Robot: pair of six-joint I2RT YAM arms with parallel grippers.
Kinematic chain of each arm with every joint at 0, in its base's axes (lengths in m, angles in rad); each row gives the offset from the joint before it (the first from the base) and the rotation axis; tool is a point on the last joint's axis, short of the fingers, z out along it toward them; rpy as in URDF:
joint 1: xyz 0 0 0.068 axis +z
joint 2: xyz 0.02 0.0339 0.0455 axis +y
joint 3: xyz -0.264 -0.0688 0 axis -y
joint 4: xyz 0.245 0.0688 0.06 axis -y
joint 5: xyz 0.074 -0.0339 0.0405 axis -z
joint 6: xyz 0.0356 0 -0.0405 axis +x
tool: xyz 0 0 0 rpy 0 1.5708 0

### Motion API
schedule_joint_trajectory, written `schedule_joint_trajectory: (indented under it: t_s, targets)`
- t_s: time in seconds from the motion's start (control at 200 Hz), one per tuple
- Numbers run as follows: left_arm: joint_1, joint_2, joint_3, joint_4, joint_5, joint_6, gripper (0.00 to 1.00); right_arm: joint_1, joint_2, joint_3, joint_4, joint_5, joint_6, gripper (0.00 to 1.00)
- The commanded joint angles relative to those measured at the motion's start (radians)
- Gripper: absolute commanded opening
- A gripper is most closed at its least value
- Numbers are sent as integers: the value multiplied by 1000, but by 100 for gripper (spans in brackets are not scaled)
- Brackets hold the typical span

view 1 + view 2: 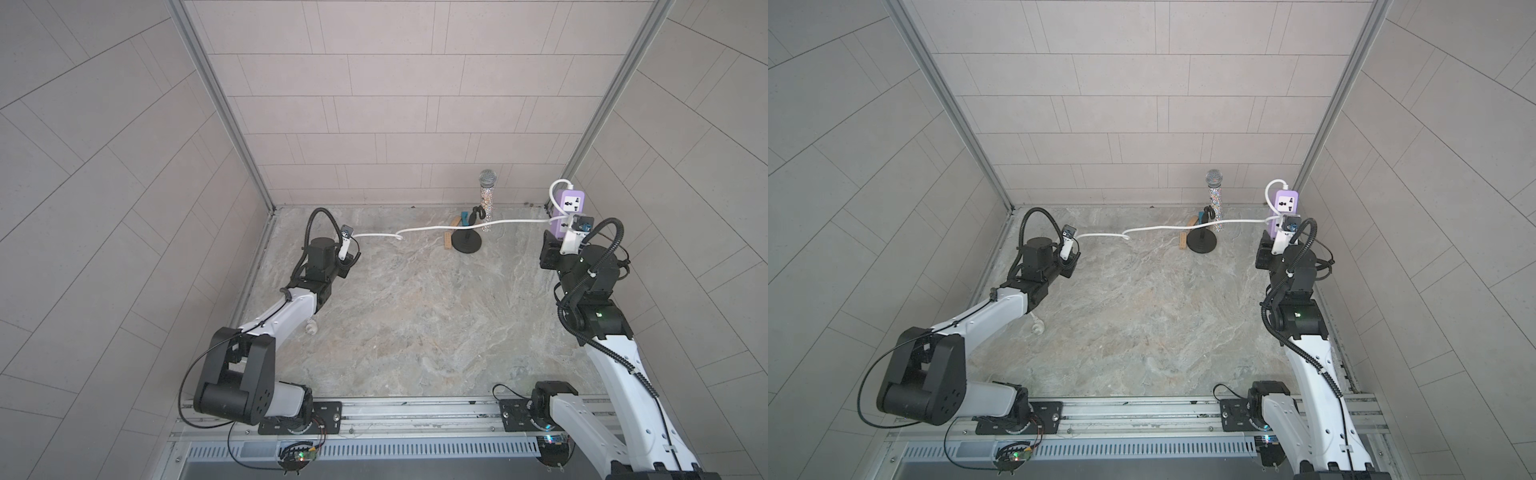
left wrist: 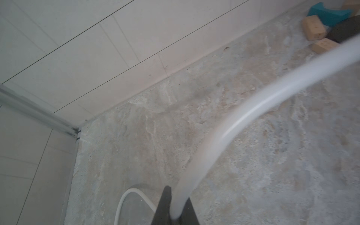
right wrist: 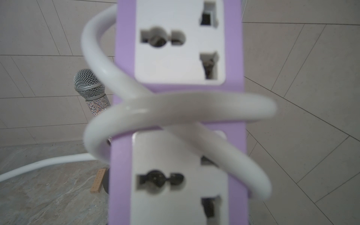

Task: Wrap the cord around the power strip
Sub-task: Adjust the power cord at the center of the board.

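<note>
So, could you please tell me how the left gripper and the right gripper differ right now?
The left gripper pinches the cord; the right gripper clamps the lower end of the power strip. The left gripper sits by the far left corner, the right gripper by the far right corner, holding the strip upright. Both are shut, and the same cord links them.

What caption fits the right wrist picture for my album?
Up close: the white cord loops across the purple power strip, with a sparkly microphone behind.
</note>
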Motion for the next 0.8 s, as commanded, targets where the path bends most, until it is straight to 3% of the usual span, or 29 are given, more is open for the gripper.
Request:
schedule_joint_trajectory:
  t_s: [0.0, 0.275, 0.795]
  targets:
    - [80, -19, -29, 38, -78, -87, 0, -38, -29, 53, 24, 96, -12, 0]
    - [191, 71, -4, 40, -74, -184, 0, -64, -31, 93, -11, 118, -28, 0]
    - [287, 132, 14, 66, -95, -296, 0, -72, -46, 156, -76, 134, -39, 0]
